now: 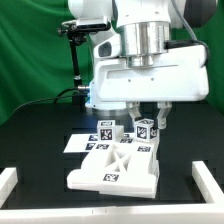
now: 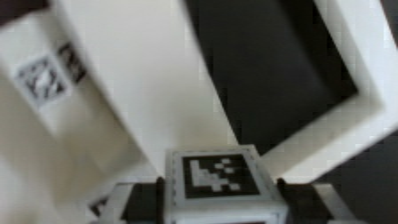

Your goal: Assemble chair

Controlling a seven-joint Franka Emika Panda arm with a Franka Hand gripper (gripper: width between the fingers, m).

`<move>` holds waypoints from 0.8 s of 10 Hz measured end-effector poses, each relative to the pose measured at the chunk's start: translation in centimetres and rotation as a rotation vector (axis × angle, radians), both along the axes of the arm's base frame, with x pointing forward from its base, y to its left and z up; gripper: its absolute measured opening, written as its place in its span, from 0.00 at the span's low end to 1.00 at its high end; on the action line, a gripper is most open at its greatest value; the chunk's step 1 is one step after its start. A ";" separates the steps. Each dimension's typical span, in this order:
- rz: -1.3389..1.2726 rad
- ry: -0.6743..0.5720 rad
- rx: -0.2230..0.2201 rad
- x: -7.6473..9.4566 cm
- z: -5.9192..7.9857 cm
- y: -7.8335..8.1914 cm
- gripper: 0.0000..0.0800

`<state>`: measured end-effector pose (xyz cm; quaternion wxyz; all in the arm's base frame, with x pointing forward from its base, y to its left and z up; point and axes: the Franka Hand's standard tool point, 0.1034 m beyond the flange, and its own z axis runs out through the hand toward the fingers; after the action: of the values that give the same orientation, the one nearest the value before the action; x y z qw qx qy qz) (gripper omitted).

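Note:
The chair's white parts stand on the black table. The largest is a wide slab with a crossed brace (image 1: 112,168). Behind it stand small tagged blocks (image 1: 104,133). My gripper (image 1: 150,118) hangs straight down over the back right of the slab. It is shut on a tagged white block (image 1: 146,130). In the wrist view this block (image 2: 219,178) sits between my two dark fingers (image 2: 135,200), its tag facing the camera, and my gripper (image 2: 219,205) closes on its sides. A white chair part with a tag (image 2: 50,80) lies beside it, blurred.
A flat marker board (image 1: 76,142) lies behind the slab toward the exterior view's left. White border rails run along the table at both sides (image 1: 10,182) (image 1: 210,180); one also shows in the wrist view (image 2: 342,100). A green curtain hangs behind.

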<state>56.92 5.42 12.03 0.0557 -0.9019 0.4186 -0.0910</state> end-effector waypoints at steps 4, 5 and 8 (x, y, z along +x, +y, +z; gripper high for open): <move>-0.176 0.003 0.046 0.0 0.0 0.7 0.36; -0.247 0.005 0.066 0.0 0.0 0.8 0.36; -0.038 0.026 0.013 0.0 -0.2 1.0 0.46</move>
<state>56.93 6.40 11.88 0.0543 -0.8946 0.4368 -0.0773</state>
